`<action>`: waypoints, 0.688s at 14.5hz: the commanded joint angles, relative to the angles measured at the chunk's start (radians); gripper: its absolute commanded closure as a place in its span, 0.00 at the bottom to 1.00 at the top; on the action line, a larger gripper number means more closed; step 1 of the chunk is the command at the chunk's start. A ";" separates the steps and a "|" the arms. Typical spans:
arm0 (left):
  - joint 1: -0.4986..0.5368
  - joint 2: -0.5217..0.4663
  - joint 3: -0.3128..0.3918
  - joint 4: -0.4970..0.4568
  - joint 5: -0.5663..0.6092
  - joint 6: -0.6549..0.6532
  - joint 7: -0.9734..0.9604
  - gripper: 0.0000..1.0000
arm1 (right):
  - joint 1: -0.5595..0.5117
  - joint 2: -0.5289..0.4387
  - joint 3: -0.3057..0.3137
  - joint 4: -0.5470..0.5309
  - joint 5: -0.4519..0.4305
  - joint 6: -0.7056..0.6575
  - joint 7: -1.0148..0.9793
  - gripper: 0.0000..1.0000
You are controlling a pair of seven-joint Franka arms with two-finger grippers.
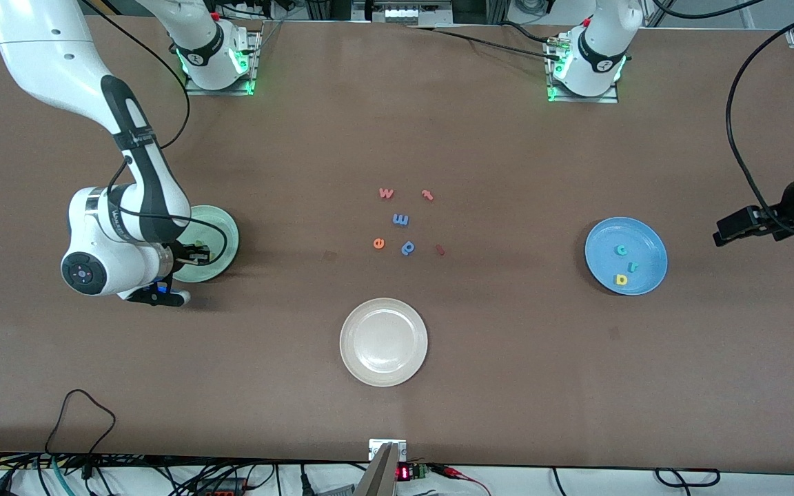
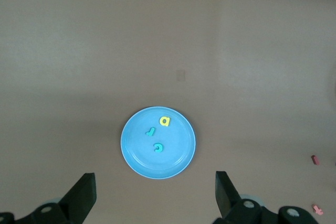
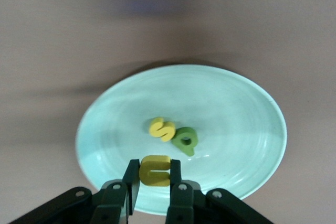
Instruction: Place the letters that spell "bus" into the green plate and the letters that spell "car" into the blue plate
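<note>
A: Your right tool is over the green plate, clamped on the yellow u; the yellow s and green b lie in it, touching.

B: And the other arm?

A: Your left tool is moving, fingers apart, above the desk near the blue plate, which holds c, r and a.

We see a glossy green plate, matt foam letters, and a dull brown table.
</note>
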 commanded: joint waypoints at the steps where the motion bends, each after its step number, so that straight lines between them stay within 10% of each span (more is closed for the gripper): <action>1: -0.012 -0.089 0.015 -0.105 -0.017 0.002 0.025 0.00 | -0.019 0.005 0.018 0.000 -0.002 -0.002 -0.020 0.51; 3: -0.012 -0.131 0.008 -0.165 -0.016 0.011 0.025 0.00 | -0.019 0.008 0.018 0.001 0.001 -0.006 -0.020 0.00; 10: -0.009 -0.254 -0.017 -0.373 -0.014 0.111 0.024 0.00 | -0.039 -0.280 0.016 0.012 0.009 -0.189 -0.060 0.00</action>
